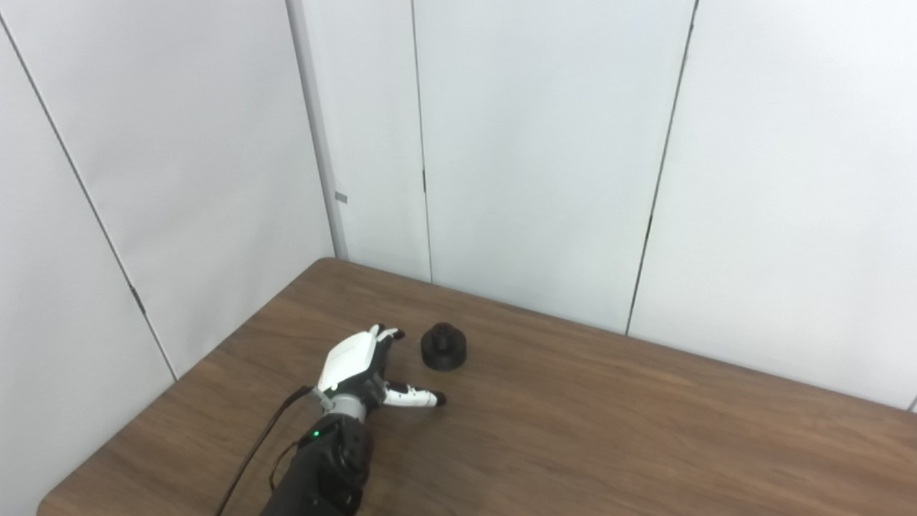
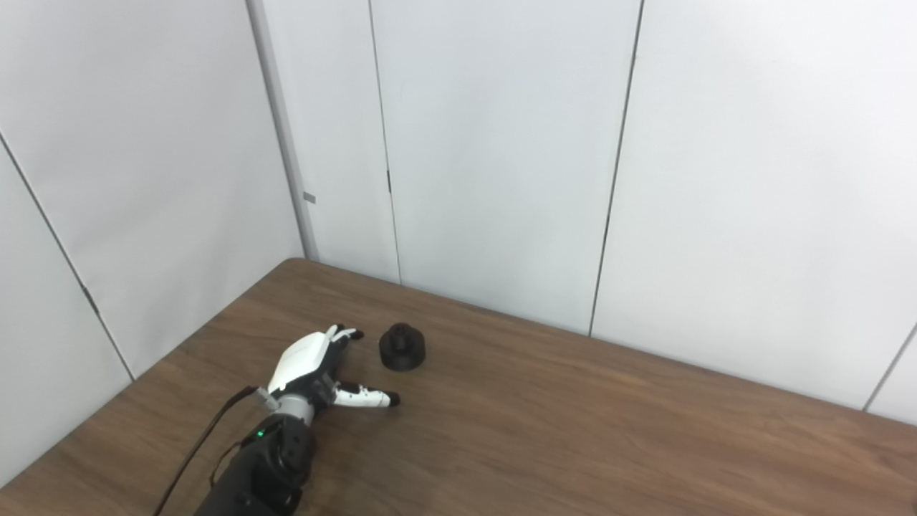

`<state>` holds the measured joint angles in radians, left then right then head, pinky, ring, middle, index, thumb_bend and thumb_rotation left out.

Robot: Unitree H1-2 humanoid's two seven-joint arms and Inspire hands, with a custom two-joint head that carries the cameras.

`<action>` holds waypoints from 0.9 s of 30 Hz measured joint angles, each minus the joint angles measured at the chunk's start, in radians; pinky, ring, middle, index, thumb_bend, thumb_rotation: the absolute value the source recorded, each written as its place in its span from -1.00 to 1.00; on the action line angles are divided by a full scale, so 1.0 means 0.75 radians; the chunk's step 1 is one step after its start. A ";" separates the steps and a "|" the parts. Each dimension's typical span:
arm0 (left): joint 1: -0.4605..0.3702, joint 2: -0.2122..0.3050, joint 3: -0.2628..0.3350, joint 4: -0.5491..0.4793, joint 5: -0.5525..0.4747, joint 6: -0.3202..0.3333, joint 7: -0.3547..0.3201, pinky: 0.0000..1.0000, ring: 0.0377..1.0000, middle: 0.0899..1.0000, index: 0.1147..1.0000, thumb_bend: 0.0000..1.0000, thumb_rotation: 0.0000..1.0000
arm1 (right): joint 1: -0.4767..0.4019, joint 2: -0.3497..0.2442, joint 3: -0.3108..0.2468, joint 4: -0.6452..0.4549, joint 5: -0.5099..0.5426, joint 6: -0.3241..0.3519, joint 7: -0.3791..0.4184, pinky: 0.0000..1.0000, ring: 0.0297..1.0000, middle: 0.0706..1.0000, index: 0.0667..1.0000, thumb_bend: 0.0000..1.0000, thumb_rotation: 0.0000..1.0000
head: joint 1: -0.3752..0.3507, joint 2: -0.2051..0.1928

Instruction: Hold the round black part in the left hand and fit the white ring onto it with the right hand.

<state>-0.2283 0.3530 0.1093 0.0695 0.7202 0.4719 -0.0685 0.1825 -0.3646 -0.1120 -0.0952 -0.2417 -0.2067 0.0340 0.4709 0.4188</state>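
The round black part (image 1: 443, 347) stands on the brown wooden table (image 1: 609, 430), toward its far left corner. It has a wide base and a smaller knob on top. My left hand (image 1: 362, 369) lies just left of the black part (image 2: 402, 347), apart from it by a small gap. The left hand (image 2: 315, 371) is open, its thumb stretched to the right along the table and its fingers pointing toward the part. It holds nothing. Neither the white ring nor my right hand shows in either view.
White wall panels (image 1: 544, 143) close off the table at the back and on the left. The table's left edge (image 1: 179, 380) runs close beside my left arm. Bare wood stretches to the right of the part.
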 measured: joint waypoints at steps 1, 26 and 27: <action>-0.010 0.015 -0.009 0.011 -0.013 0.000 -0.006 1.00 1.00 1.00 0.72 1.00 -0.38 | 0.000 0.000 0.000 0.000 0.000 0.001 0.001 0.97 1.00 1.00 1.00 0.14 0.31 | -0.002 0.000; -0.213 0.122 -0.144 0.346 -0.140 -0.018 0.040 1.00 1.00 1.00 0.73 1.00 -0.48 | 0.018 0.000 -0.002 -0.030 0.003 0.033 0.005 1.00 1.00 1.00 1.00 0.19 0.38 | -0.025 0.012; -0.217 0.124 -0.148 0.359 -0.142 -0.021 0.043 1.00 1.00 1.00 0.73 1.00 -0.48 | 0.024 0.000 -0.001 -0.037 0.002 0.040 0.006 1.00 1.00 1.00 1.00 0.20 0.39 | -0.027 0.014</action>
<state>-0.3909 0.4457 -0.0015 0.3386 0.6135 0.4564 -0.0362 0.2005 -0.3646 -0.1130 -0.1233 -0.2402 -0.1768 0.0381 0.4510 0.4295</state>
